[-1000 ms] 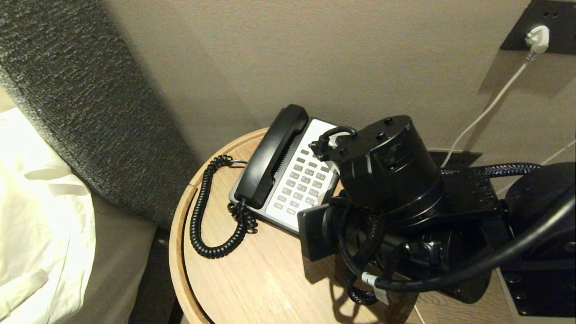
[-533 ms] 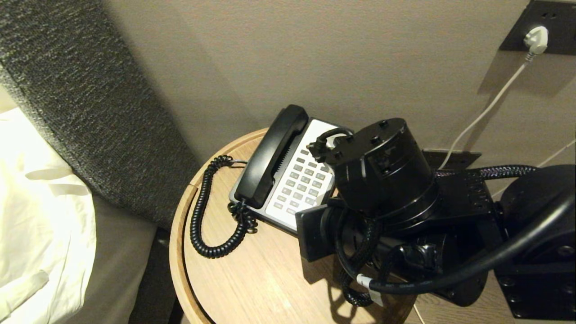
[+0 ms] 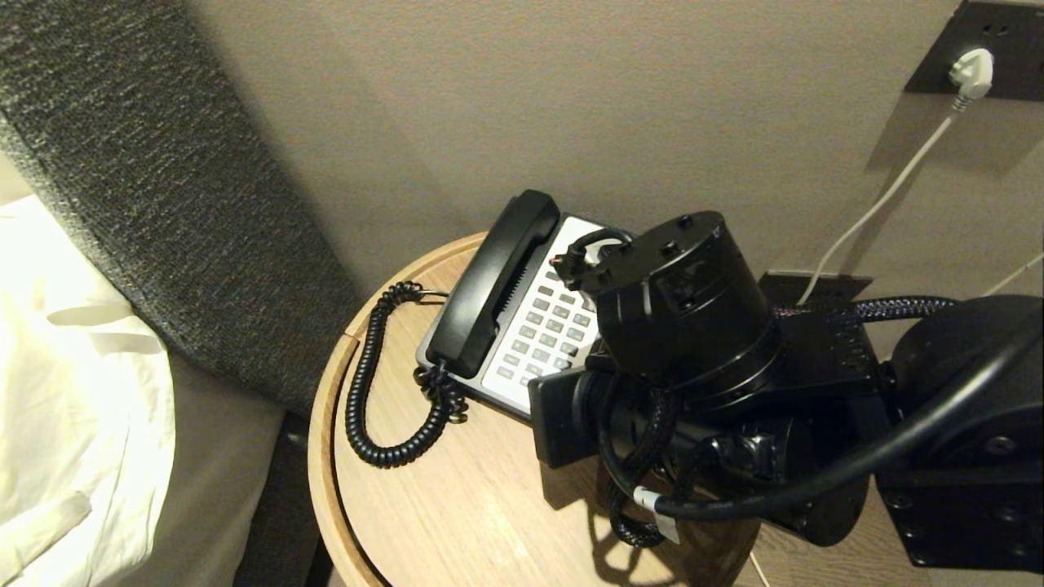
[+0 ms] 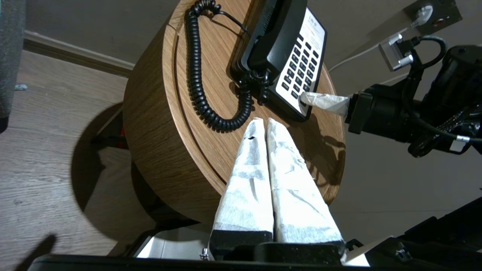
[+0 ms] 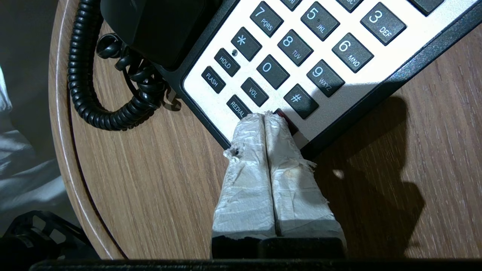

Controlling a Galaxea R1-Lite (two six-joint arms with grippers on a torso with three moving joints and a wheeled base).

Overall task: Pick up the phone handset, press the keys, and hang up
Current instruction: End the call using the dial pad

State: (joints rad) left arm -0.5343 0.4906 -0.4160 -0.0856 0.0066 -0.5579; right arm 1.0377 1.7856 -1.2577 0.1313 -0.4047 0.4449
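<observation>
The black phone handset [image 3: 489,285] lies in its cradle on the left side of the phone base, joined to it by a coiled cord [image 3: 359,399]. Black keys [image 3: 546,326] fill the base's white panel. My right gripper [image 5: 264,114] is shut, its taped tips over a red key at the keypad's near corner, beside the REDIAL key [image 5: 238,106]. In the head view the right wrist [image 3: 685,326] hides those tips. My left gripper [image 4: 262,120] is shut and empty, hanging above the table's near part, apart from the phone.
The phone stands on a round wooden table [image 3: 457,505] against a beige wall. A grey padded headboard [image 3: 163,187] and white bedding [image 3: 73,391] lie to the left. A white plug [image 3: 972,72] with its cable hangs from a socket at upper right.
My right arm has edged a little to the left, toward the keypad. The handset, the cord and the left gripper have stayed where they were.
</observation>
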